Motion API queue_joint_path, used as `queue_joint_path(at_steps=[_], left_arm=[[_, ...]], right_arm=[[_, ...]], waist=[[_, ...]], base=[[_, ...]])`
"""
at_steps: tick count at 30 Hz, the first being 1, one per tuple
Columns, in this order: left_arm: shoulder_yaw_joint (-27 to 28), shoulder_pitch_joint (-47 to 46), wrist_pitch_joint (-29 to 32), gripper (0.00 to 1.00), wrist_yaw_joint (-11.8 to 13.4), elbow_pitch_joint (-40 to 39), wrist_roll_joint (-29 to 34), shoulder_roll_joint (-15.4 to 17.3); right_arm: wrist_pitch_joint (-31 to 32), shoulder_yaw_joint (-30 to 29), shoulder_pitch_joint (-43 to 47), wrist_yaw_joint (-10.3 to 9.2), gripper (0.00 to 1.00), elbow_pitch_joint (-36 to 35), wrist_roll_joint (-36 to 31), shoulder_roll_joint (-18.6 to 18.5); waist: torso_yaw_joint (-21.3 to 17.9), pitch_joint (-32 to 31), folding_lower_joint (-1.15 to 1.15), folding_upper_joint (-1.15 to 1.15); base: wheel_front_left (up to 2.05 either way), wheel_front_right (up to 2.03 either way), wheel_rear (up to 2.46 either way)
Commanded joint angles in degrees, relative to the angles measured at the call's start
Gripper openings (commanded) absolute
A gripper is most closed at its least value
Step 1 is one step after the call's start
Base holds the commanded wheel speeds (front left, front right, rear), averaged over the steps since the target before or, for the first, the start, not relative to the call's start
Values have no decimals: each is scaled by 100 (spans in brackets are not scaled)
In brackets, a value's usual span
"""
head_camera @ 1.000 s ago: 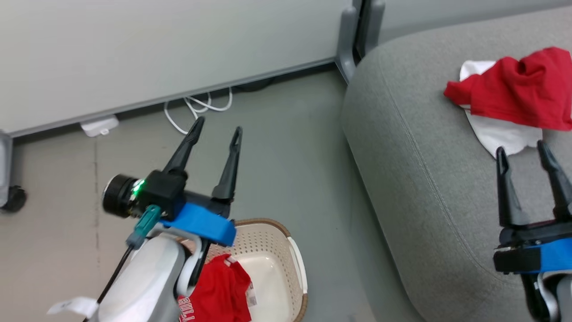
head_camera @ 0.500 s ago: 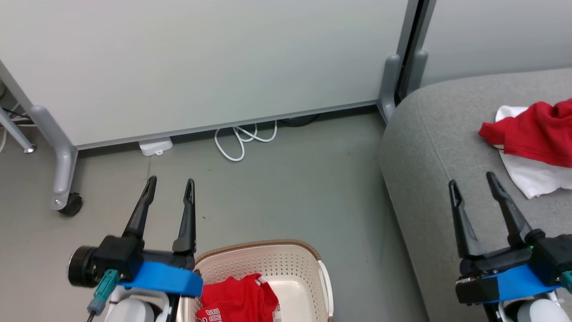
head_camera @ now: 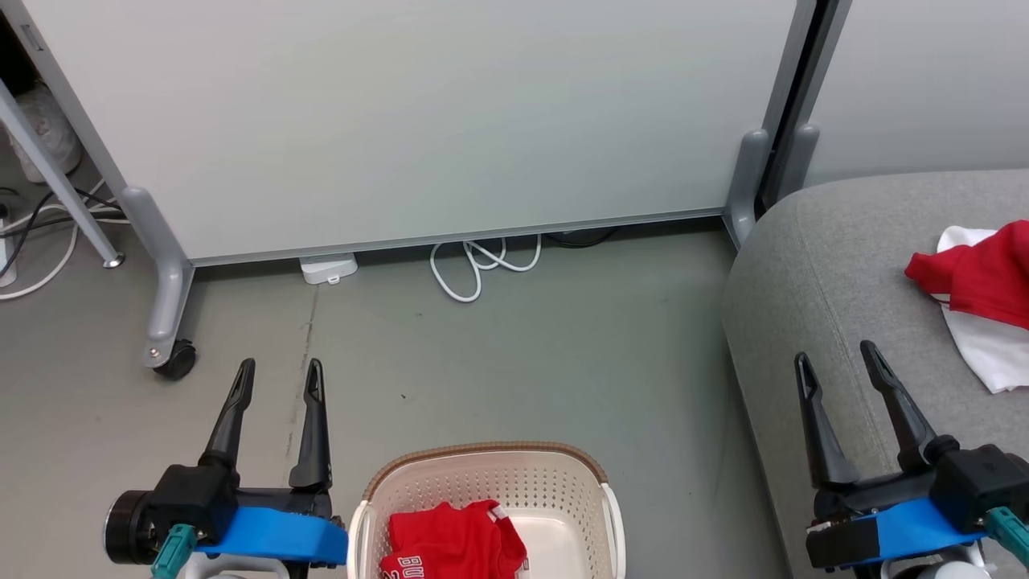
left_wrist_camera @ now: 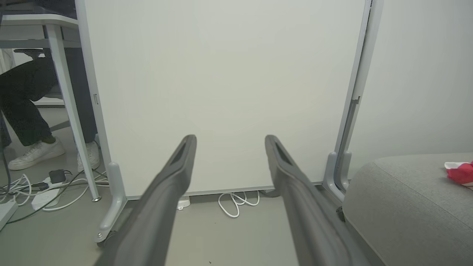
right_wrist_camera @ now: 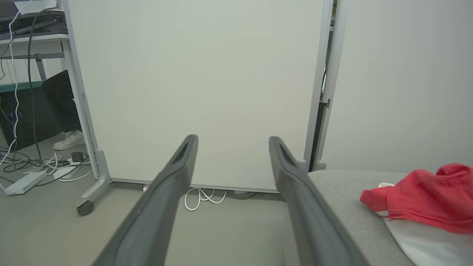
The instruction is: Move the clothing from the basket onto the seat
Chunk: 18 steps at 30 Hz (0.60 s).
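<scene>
The cream-white basket [head_camera: 482,474] with a brown rim stands on the floor at the bottom centre of the head view, with red clothing [head_camera: 454,547] bearing white lettering inside. More red and white clothing [head_camera: 977,281] [right_wrist_camera: 425,201] lies on the grey seat [head_camera: 812,265] [left_wrist_camera: 406,207] at the right. My left gripper [head_camera: 277,371] [left_wrist_camera: 229,138] is open and empty, left of the basket over the floor. My right gripper [head_camera: 836,358] [right_wrist_camera: 231,138] is open and empty above the seat's front edge.
A white partition panel [head_camera: 418,121] on grey castor feet [head_camera: 173,358] stands behind the floor area. A white cable loop [head_camera: 482,265] and a power adapter [head_camera: 328,268] lie at its base. A person's legs and shoes [left_wrist_camera: 35,151] and more cables show beyond the partition at the left.
The head camera has turned left, so the seat and its clothing shifted right and the basket came to centre. Both arms settled low with grippers open.
</scene>
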Motion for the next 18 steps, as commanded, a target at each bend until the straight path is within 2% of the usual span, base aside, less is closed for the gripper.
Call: queue_joint_path(at_steps=[1, 18], left_arm=[[64, 74, -16, 100, -34, -5, 54, -42], [206, 85, -15, 100, -164, 61, 217, -159]], right_arm=[[-3, -30, 104, 3, 100, 35, -22, 53], [-3, -20, 168, 3, 100, 166, -73, 144]], waist=[[31, -16, 0, 0], [81, -49, 0, 0]], base=[[0, 0, 0], [0, 0, 0]])
